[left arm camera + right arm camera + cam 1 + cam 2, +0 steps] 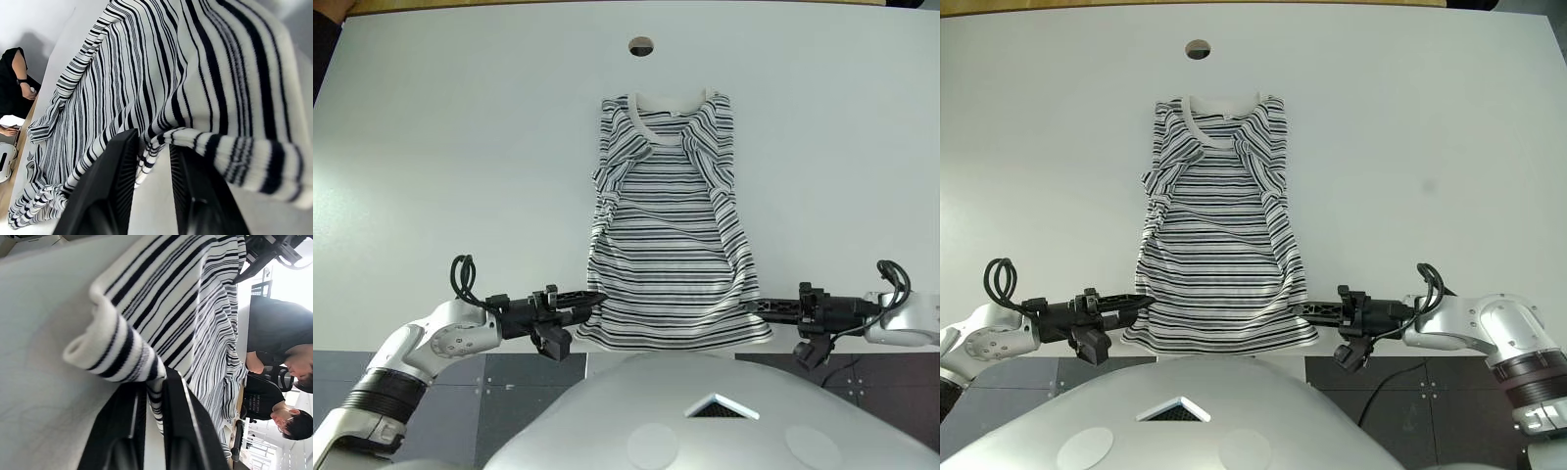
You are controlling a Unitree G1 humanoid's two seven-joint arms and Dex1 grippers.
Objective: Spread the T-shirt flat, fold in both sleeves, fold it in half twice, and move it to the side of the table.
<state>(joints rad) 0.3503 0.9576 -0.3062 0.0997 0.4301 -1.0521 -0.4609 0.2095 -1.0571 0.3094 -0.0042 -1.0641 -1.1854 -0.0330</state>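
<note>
Worktop [431, 147]: white and plain; it carries the shirt. Its near edge runs just in front of both claws.

Left claw [595, 298]: low at the near edge, on the left side of the shirt, pointing inward at the hem. In the left wrist view its two black fingers [115, 186] stand close on either side of the hem's rolled corner, still closing on the striped cloth at their tips.

Cable hole [641, 46]: a round opening in the worktop on the far side, beyond the collar and a little left of it, apart from the shirt.

T-shirt [671, 225]: black-and-white stripes, lying lengthwise at mid-worktop.
- Collar [666, 110]: white, at the far end.
- Hem [675, 338]: at the near edge.
- Left sleeve [607, 191]: turned in over the body, which leaves the top narrow and bunched.
- Right sleeve [717, 162]: also turned in over the body.
- Body: the cloth widens toward the hem, with wrinkles down both sides.

Right claw [750, 305]: level with the left one, at the opposite hem corner and also pointing inward. In the right wrist view [155, 382] its fingers are pressed nearly together, with a fold of striped hem caught between them. The rolled hem edge bulges just beside the tips.
</note>
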